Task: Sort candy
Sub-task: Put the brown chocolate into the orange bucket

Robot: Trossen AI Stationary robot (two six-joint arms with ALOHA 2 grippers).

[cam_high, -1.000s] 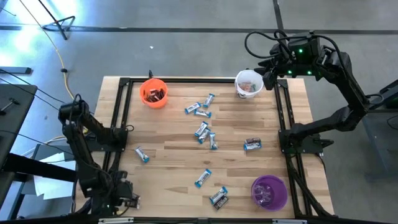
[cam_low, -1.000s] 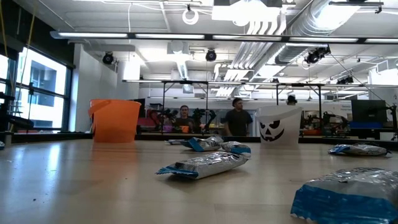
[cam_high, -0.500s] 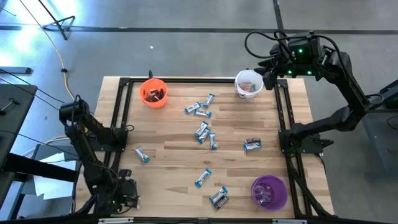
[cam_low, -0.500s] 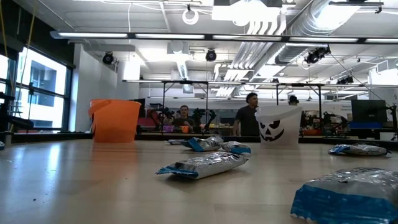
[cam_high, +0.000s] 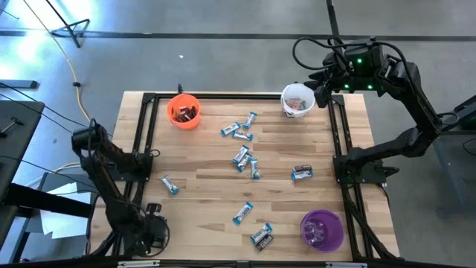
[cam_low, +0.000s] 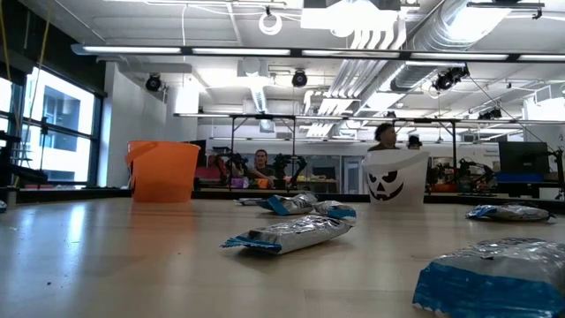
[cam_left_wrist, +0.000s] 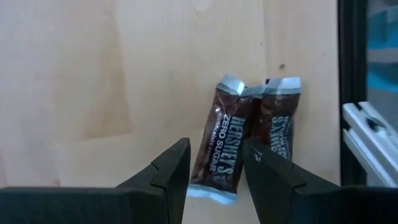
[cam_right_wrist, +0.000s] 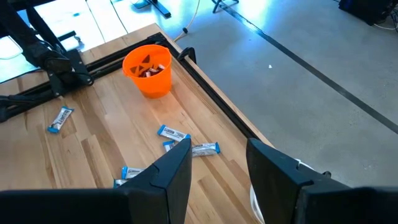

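Lying scattered across the middle of the pale wooden slatted surface [cam_high: 208, 179] are the small wrapped candy pieces [cam_high: 241, 156], most of them blue-and-white foil. Two dark brown wrapped bars [cam_high: 261, 237] lie side by side, touching, at the lower left of the overhead frame, well left of the translucent purple plastic cup [cam_high: 321, 229]. One more dark piece [cam_high: 301, 173] sits right of centre.

The round orange plastic cup [cam_high: 184, 110] stands at the upper left of the surface with dark pieces inside. The white plastic cup with a printed black face [cam_high: 297, 100] stands at the upper right and also holds some pieces.

The left end effector [cam_left_wrist: 214, 165] is at the lower left of the overhead frame, inside the black metal frame rail [cam_high: 146, 141]. Its fingers are parted with nothing gripped; its own camera looks between them at the two brown bars.

The right end effector [cam_right_wrist: 217, 158] hovers at the upper right, beside the white cup. Its fingers likewise stand apart and hold nothing.

From surface level, a person [cam_low: 260, 163] sits in the room behind, and another person [cam_low: 385, 134] shows just above the white cup's rim.
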